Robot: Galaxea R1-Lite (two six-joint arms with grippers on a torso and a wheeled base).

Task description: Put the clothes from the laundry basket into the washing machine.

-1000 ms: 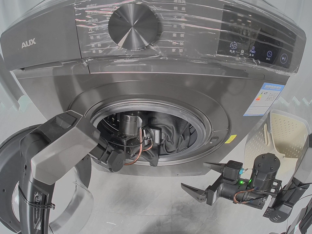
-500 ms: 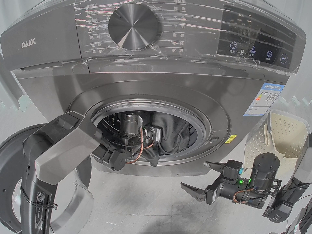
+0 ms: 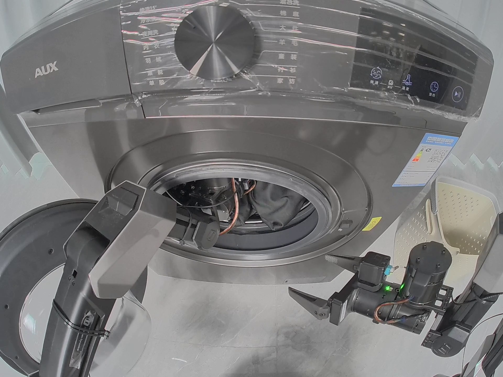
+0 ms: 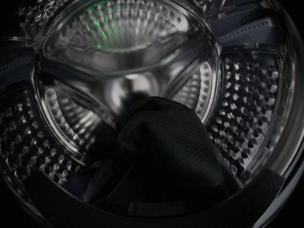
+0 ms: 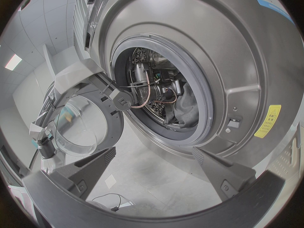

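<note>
Your left arm (image 3: 123,234) was in through the round opening of the washing machine (image 3: 293,142). The left gripper (image 5: 176,91) was inside the drum (image 4: 250,105), hard against a dark garment (image 3: 275,208). That garment was bunched at the right side of the opening, inside the door seal. In the left wrist view it rose as a dark mound in front of the drum's back wall. The gripper's jaws were almost shut on the garment. Your right gripper (image 3: 309,275) hung outside, low in front of the machine's front panel and under the right part of the opening, with its jaws wide apart. The cream laundry basket (image 3: 466,221) stood on the robot's right, just beside the machine and behind the right arm. The machine's door (image 3: 31,268) was swung open on the robot's left.
</note>
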